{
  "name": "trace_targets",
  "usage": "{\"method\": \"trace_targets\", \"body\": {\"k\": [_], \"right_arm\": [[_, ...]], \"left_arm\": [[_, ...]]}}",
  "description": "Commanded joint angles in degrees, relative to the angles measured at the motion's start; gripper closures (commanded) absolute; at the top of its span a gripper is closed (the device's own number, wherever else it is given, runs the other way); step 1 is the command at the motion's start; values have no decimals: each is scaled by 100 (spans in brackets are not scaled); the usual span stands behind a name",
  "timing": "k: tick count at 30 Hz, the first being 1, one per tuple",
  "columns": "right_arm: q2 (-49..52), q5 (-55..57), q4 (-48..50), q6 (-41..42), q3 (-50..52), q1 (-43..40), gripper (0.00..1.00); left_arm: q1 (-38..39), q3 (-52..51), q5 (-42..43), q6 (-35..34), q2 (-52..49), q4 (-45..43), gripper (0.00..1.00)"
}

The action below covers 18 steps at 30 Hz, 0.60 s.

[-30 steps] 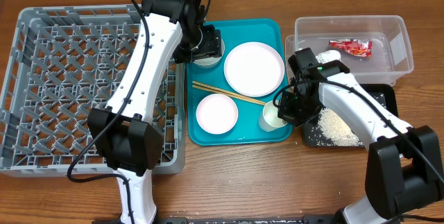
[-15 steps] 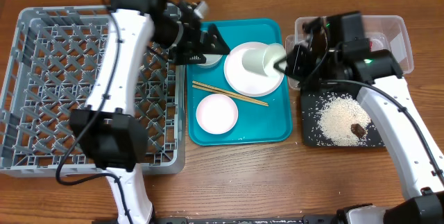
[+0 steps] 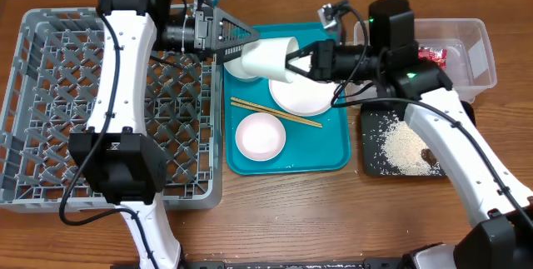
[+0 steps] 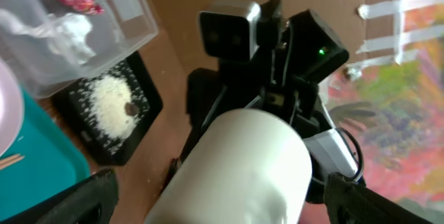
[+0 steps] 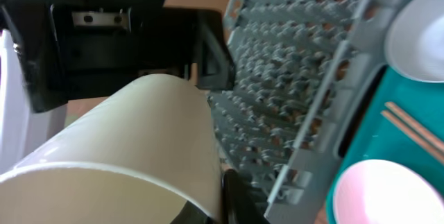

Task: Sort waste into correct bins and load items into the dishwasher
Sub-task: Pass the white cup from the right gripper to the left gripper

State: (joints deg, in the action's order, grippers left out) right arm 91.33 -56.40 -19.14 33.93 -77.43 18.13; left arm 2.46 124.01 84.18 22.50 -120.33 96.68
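Item: white cup, mid-air, upper centre of frame, above teal tray.
Right end effector: clamped on rim.
Left end effector: spread wide around base, not gripping.
Risk: right lets go before left closes; cup drops onto plate.

Overhead view: looks straight down on the whole surface. Left wrist view: close range, facing 3 o'clock toward the black tray. Right wrist view: close range, facing 9 o'clock across the rack. All three share the white cup.
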Motion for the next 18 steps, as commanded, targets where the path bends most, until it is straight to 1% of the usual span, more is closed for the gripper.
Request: {"method": "trace_targets", "body": {"k": [1,4,6,7,14,18], "right_arm": [[42,-179,223,262,22,24,96],[76,-175,516,433,22,24,96],[149,-153,656,546,22,24,96],[192,-153,719,560,22,24,96],[424,-127,935,706,22,7,96],[424,-225,1532,1071,22,-142,96]], "left_arm": [[155,-44,437,278,118,15,6],[326,-44,446,275,118,15,11],[450,-44,442,275,118,15,17],[485,-44,442,275,118,15,18],[544,-44,439,254,118,15,18],[544,-44,435,254,118,15,17]]}}
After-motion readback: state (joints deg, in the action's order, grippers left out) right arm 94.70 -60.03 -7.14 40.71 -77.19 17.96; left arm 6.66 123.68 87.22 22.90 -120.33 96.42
